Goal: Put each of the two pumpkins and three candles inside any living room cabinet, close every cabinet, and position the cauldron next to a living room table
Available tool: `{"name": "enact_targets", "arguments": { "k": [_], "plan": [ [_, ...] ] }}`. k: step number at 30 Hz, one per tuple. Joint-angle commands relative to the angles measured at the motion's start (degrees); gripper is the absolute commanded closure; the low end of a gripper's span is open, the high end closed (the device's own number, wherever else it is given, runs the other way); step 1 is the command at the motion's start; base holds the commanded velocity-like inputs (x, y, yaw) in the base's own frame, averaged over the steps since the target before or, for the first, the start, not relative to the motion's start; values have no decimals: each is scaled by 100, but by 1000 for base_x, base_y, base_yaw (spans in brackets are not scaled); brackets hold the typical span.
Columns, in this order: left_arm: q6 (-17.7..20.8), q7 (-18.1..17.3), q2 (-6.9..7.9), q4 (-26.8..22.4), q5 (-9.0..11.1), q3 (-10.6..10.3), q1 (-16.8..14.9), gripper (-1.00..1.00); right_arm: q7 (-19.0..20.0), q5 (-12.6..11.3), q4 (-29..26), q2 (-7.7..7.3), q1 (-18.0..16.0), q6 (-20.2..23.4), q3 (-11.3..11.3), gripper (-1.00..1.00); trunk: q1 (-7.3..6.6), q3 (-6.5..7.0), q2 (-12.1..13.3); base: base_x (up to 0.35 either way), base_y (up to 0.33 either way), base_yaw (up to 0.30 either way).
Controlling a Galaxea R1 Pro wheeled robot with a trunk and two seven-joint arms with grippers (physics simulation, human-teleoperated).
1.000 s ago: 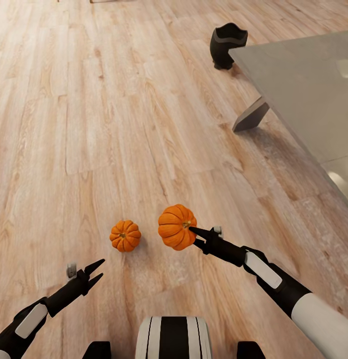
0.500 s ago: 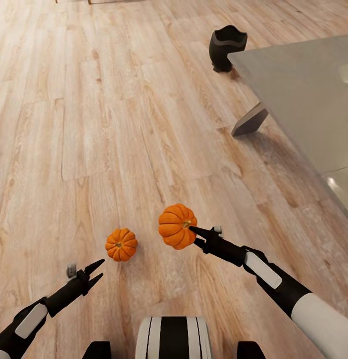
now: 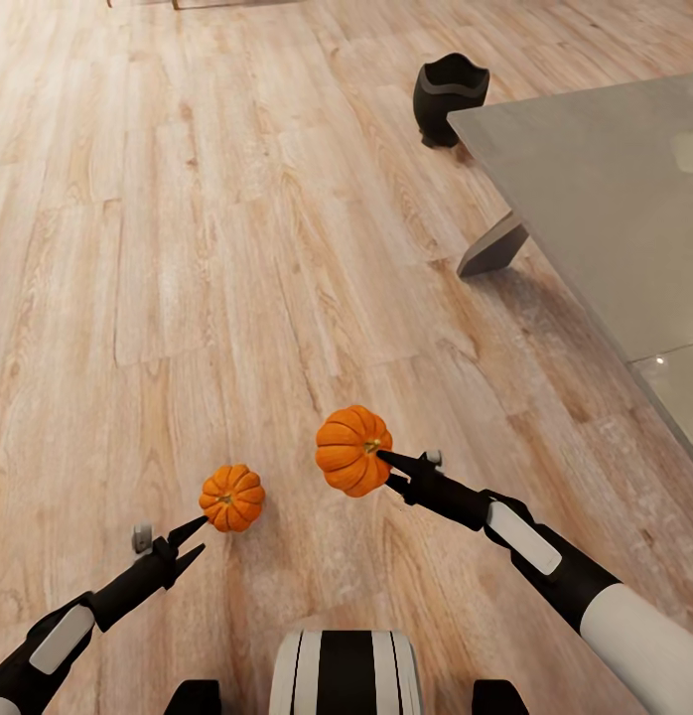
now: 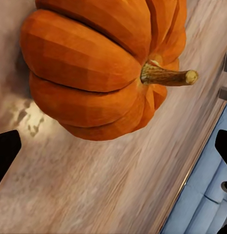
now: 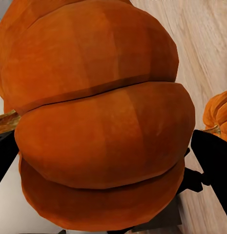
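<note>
My right gripper (image 3: pixel 386 472) is shut on a bright-orange pumpkin (image 3: pixel 352 450) and holds it above the wood floor; up close this pumpkin (image 5: pixel 98 122) sits between the dark fingers (image 5: pixel 211 161). A second, smaller pumpkin (image 3: pixel 231 498) rests on the floor just beyond my left gripper (image 3: pixel 195 541), which is open with its tips almost at the fruit. In the left wrist view that pumpkin (image 4: pixel 93 68) lies close ahead, stem sideways, outside the spread fingers (image 4: pixel 6 156). The black cauldron (image 3: pixel 449 94) stands on the floor at the far corner of the glass table (image 3: pixel 605 199). Candles and cabinet are out of view.
The table's slanted grey leg (image 3: pixel 493 248) reaches the floor ahead on the right. Light wood planks (image 3: pixel 188 248) stretch ahead and to the left. A blue sofa edge (image 4: pixel 201 209) shows in the left wrist view.
The whole view has shifted as the robot moves. The floor pumpkin now lies nearer my left gripper's tips. Both arms keep their pose, the right still holding its pumpkin.
</note>
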Motion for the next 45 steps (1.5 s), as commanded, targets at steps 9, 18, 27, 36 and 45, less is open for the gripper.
{"name": "enact_targets", "arguments": {
  "k": [9, 18, 27, 36, 45],
  "plan": [
    [43, 50, 58, 5, 35, 21, 0, -100, -1, -64, 1, -5, -6, 41, 21, 100, -1, -3, -1, 4, -3, 0],
    [-2, 73, 78, 206, 38, 40, 0, -100, -5, -62, 1, -5, -6, 41, 20, 100, 5, -47, -4, 0, 0, 0],
    [-49, 70, 78, 220, 26, 40, 0, -100, -4, -68, -22, -5, -6, 46, 23, 100, 28, -247, -16, 0, 0, 0],
    [-90, 41, 87, 221, 18, 46, 0, -100, -9, -62, -33, -5, -6, 54, 24, 100, 51, -446, -28, 0, 0, 0],
    [-97, -30, 148, 147, 20, 40, 0, -100, 33, -80, -365, -13, -13, 166, 27, 100, 64, -557, -35, 0, 0, 0]
  ]
}}
